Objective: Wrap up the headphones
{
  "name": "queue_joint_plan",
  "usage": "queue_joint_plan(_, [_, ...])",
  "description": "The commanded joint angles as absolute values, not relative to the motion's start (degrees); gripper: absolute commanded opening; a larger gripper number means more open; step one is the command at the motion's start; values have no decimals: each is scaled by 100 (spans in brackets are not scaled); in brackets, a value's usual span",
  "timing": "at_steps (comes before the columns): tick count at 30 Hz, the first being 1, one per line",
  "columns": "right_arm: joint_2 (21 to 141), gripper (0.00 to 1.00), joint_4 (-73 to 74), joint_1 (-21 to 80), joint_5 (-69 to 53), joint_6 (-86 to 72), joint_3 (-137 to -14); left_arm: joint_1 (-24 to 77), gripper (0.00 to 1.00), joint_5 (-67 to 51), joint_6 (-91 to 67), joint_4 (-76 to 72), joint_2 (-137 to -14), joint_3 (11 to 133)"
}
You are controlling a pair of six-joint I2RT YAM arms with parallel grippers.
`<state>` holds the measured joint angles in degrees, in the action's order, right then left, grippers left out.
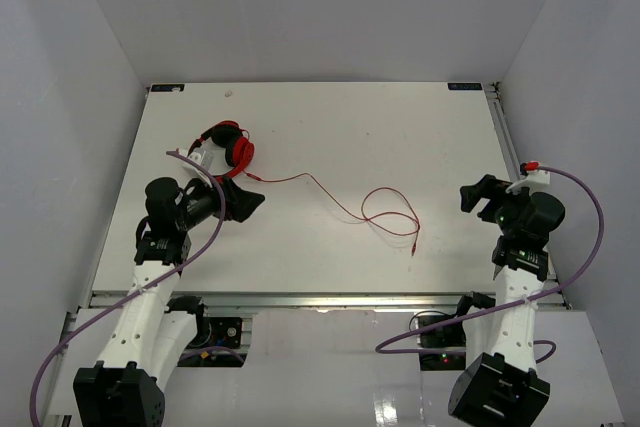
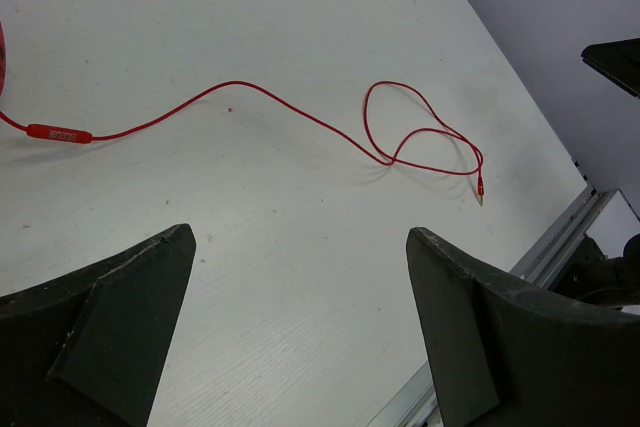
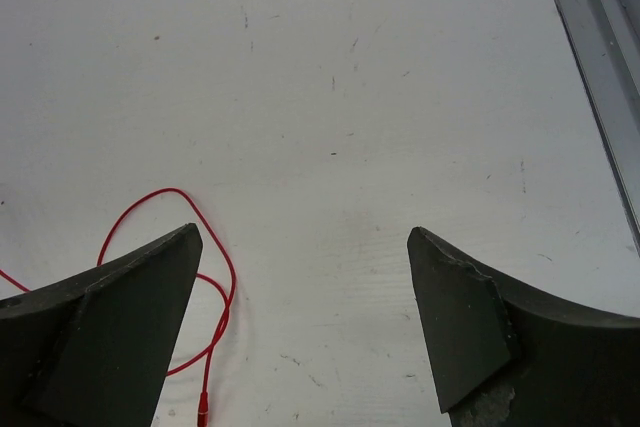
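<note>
Item: headphones [image 1: 228, 147], far left of the table [image 1: 400, 117], just beyond my left gripper [image 2: 300, 237]. The cable [image 2: 236, 83] trails right, unwound, looping to the plug [image 2: 480, 197]. Step, as I judge it: opening reach, no wrap begun. Next move calls for pinching the thin cable near the plug. Left gripper and right gripper [image 3: 305, 232]: jaws spread wide, holding and touching nothing.

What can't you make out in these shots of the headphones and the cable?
- Headphones: top view, near side hidden by the left arm; left wrist view, cut off at left edge.
- Inline remote lettering: left wrist view, too small.
- Cable: right wrist view, part behind a finger, end cut by bottom edge.
</note>
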<state>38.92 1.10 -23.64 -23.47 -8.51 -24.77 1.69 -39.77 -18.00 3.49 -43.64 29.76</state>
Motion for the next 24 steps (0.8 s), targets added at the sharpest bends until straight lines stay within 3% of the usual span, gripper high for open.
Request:
queue_joint_plan(1, [3778, 90, -158, -2399, -2677, -643, -2678, 185, 98, -3939, -1730, 413, -4264, 3182])
queue_joint_plan(8, [3660, 90, -133, -2399, -3489, -67, -2541, 190, 98, -3929, -1728, 422, -4268, 3182])
queue_joint_plan(10, [3597, 90, 211, -2399, -4880, 928, -2456, 193, 98, -3870, -1773, 430, -4280, 3190])
queue_joint_plan(14, [3649, 90, 1036, -2319, -6518, 2503, -2570, 191, 98, -2971, -2093, 759, -4443, 3283])
queue_joint_plan(17, [3873, 90, 1342, -1912, -6375, 2878, -2853, 162, 98, -1793, -2362, 1315, -4759, 3467])
queue_joint_plan(24, [4657, 96, 1387, -987, -5590, 3147, -3024, -614, 96, -1000, -3118, 2456, -6251, 4495])
